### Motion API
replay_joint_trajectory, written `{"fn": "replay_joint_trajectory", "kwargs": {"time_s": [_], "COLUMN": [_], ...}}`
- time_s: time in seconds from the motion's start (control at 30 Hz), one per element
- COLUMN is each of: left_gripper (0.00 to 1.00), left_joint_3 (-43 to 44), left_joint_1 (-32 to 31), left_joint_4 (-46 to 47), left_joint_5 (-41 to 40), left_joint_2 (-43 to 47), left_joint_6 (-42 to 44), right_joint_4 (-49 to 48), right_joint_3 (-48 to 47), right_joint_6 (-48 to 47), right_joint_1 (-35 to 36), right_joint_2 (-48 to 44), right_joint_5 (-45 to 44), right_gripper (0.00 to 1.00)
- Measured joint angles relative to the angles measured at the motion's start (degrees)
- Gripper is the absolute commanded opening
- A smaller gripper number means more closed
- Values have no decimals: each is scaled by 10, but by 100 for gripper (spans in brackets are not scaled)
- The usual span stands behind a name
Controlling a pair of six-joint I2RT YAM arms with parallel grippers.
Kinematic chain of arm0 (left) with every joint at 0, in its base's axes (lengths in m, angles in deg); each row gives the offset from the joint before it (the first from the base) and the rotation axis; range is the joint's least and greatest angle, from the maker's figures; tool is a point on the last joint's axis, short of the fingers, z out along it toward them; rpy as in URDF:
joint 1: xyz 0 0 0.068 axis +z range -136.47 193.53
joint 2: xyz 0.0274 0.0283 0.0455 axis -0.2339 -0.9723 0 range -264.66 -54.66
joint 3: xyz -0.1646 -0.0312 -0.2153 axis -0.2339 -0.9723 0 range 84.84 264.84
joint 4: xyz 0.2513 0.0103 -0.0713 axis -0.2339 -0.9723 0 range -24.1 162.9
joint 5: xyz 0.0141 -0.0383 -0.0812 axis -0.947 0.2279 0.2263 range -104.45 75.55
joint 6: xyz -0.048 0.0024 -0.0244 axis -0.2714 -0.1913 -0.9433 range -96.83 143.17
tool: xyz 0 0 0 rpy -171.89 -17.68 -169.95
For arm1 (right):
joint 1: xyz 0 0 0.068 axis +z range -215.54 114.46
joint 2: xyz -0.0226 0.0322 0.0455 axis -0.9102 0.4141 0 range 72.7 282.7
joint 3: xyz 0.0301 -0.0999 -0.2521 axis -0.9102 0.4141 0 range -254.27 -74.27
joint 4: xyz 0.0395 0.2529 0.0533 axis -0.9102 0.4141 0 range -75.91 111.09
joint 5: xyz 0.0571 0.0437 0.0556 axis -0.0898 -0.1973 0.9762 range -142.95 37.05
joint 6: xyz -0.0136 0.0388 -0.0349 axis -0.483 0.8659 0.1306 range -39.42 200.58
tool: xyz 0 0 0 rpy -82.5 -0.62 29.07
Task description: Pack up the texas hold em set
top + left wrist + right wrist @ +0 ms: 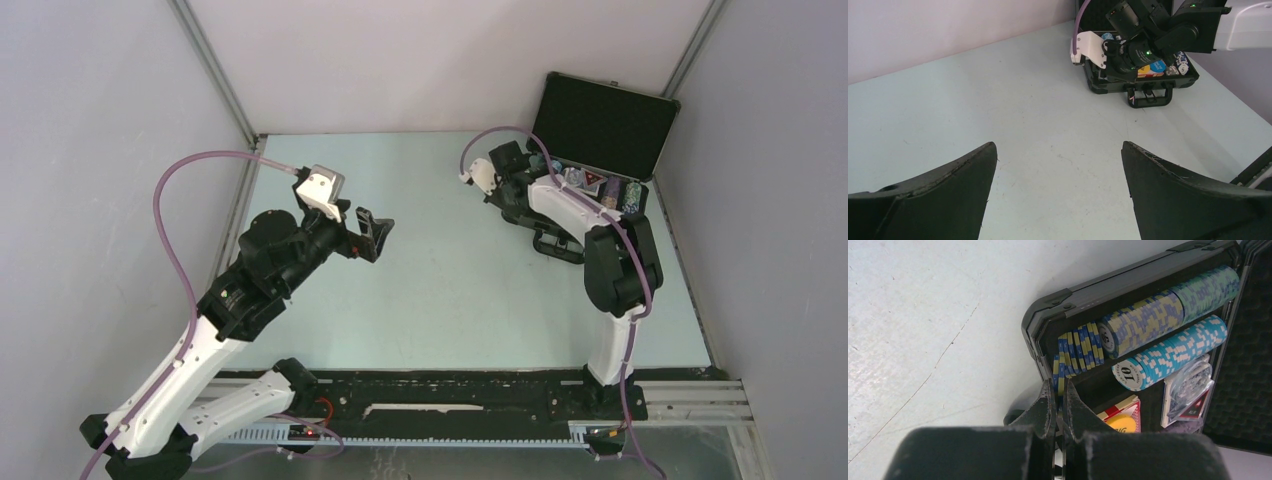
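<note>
The briefcase (606, 122) sits open at the upper right of the top view. The right end effector (1059, 392) pinches two blue-and-yellow chips (1060, 371) edge-on at the chip row (1143, 322); they are best seated upright against their neighbours before release. The left end effector (374, 236) hangs wide, empty

White arms (190, 375), black joints, purple cables (165, 215); left gripper (378, 232) black.
</note>
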Motion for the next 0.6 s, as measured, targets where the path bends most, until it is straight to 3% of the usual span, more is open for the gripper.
{"fn": "replay_joint_trajectory", "kwargs": {"time_s": [0.5,0.6], "left_gripper": [100,100], "left_joint_3": [0,0], "left_joint_1": [0,0], "left_joint_4": [0,0], "left_joint_5": [0,0], "left_joint_2": [0,0], "left_joint_6": [0,0], "right_joint_4": [-14,-25], "right_joint_3": [0,0], "right_joint_6": [-3,-5], "right_joint_1": [0,-2], "right_joint_2": [14,23], "right_joint_5": [-30,-44], "right_gripper": [0,4]}}
